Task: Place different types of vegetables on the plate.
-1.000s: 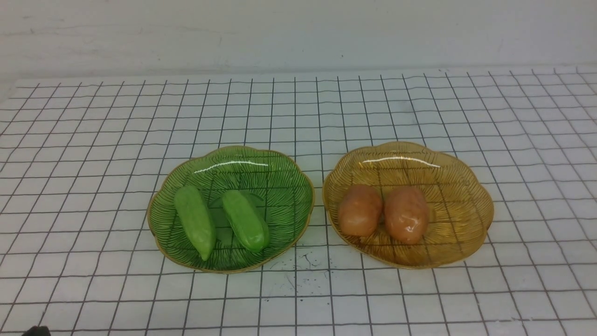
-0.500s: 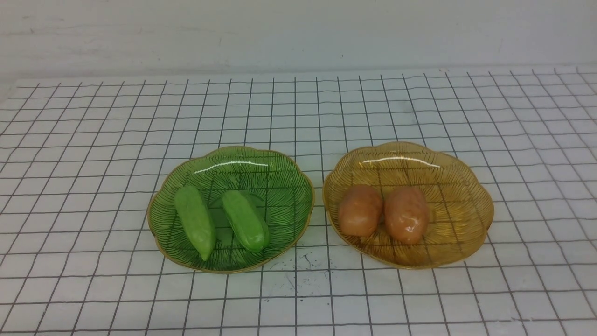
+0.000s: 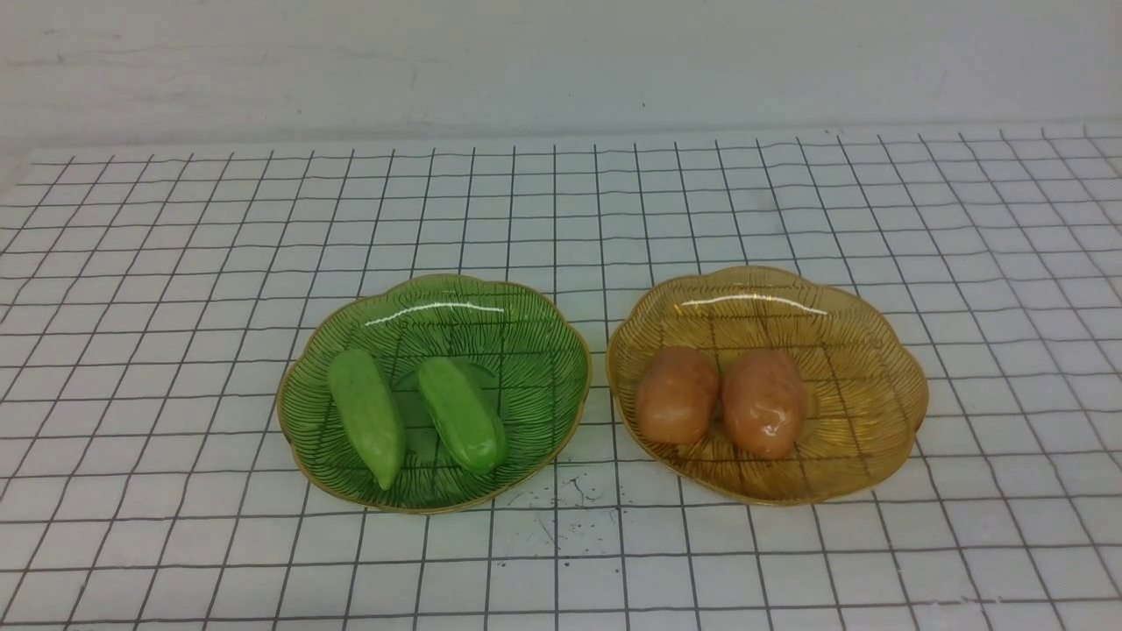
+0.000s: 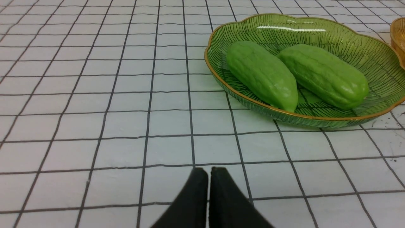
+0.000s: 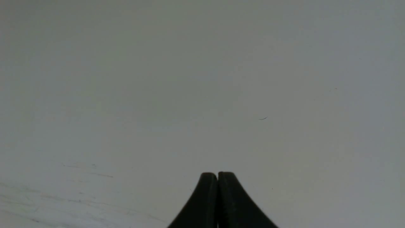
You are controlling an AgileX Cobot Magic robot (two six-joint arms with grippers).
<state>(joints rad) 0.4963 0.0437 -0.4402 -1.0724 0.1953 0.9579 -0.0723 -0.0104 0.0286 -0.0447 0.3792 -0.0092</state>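
Two light green cucumber-like vegetables (image 3: pixel 366 416) (image 3: pixel 462 414) lie side by side in a green glass plate (image 3: pixel 526 307). Two orange-brown potato-like vegetables (image 3: pixel 676 394) (image 3: pixel 764 402) lie in an amber glass plate (image 3: pixel 868 350) to its right. Neither gripper shows in the front view. In the left wrist view my left gripper (image 4: pixel 208 169) is shut and empty over the grid cloth, short of the green plate (image 4: pixel 364 50) and its two green pieces (image 4: pixel 262 74) (image 4: pixel 322 74). My right gripper (image 5: pixel 217 173) is shut and empty, facing a plain pale surface.
A white cloth with a black grid (image 3: pixel 175 263) covers the table up to a pale back wall (image 3: pixel 561 61). Small dark specks (image 3: pixel 570 495) mark the cloth in front of the plates. An edge of the amber plate (image 4: pixel 398 34) shows in the left wrist view.
A dark tip at the bottom left corner of the front view one second ago has gone out of view. The plates and vegetables have not moved.
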